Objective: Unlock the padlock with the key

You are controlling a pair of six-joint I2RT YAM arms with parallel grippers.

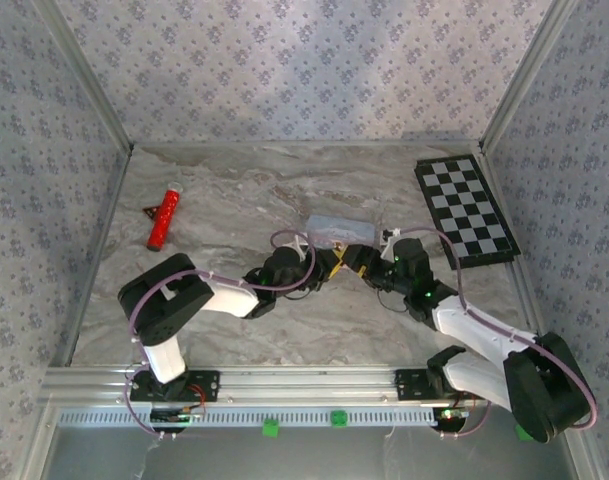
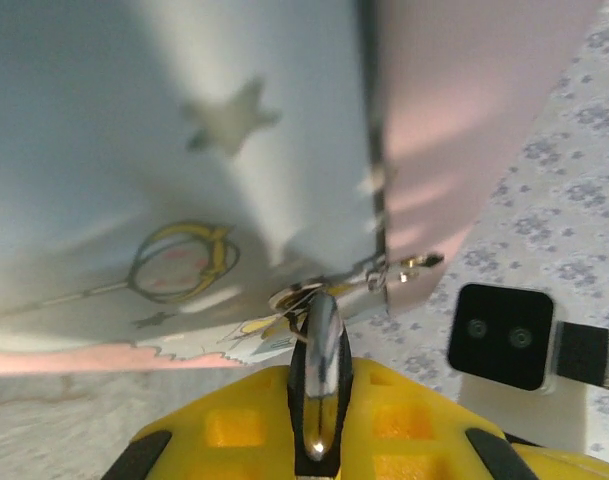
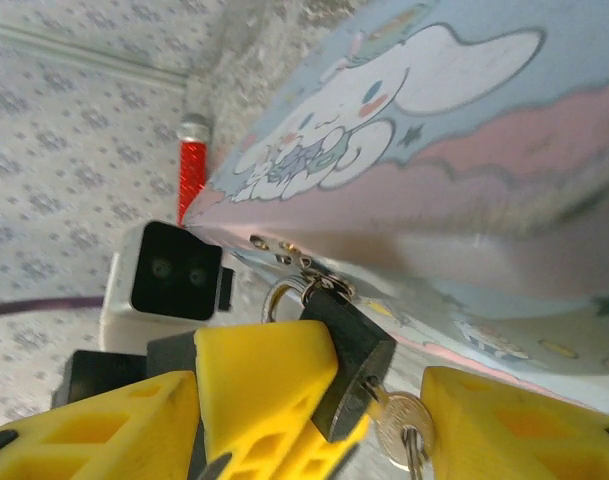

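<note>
Left claw (image 2: pixel 319 400) is clamped on padlock (image 3: pixel 349 350), frame centre. Right claw (image 1: pixel 356 260) stands apart; key (image 3: pixel 402 425) is seated in padlock, lower centre.

A robot test cell in a lab: a left arm (image 1: pixel 174 300) and a right arm (image 1: pixel 484 345) are bolted to an aluminium rail (image 1: pixel 304 385) at the edge of a marble-look table (image 1: pixel 234 340), boxed in by floral-papered walls (image 1: pixel 284 60) (metal posts at the corners), with a checkerboard (image 1: pixel 466 210) on the right.

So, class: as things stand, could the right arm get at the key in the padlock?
Probably yes: the key, stuck in the padlock, sits between the open jaws of the right arm, with nothing in between.
</note>
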